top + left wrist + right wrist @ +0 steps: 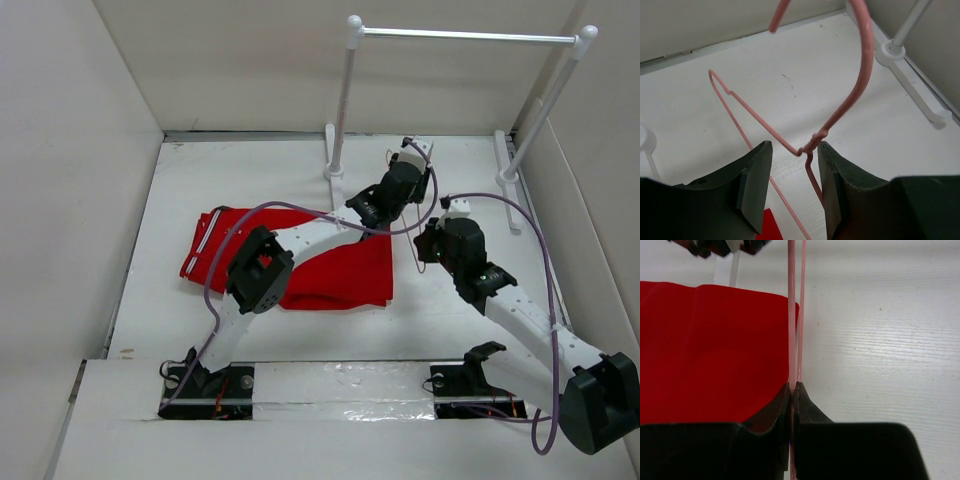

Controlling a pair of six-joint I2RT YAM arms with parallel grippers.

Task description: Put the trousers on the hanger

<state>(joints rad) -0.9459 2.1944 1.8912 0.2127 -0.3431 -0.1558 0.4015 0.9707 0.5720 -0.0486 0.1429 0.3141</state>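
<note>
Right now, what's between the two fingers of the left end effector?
The pink wire hanger: its twisted neck, under the hook, sits between the left end effector's open fingers. The left wrist view shows it.

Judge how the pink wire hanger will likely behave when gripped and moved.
The hanger is thin wire, so it probably feels light and may flex. The right pincer pinches only two slim strands, so it could pivot or slip. Its twisted neck looks stiffer.

One pair of red trousers (340, 275) is lying centre left, one pink hanger (862, 70) is showing mid-frame, one rack (460, 36) is standing upper right, and two arms, left arm (310, 235) and right arm (525, 320), are reaching in from the bottom edge
</note>
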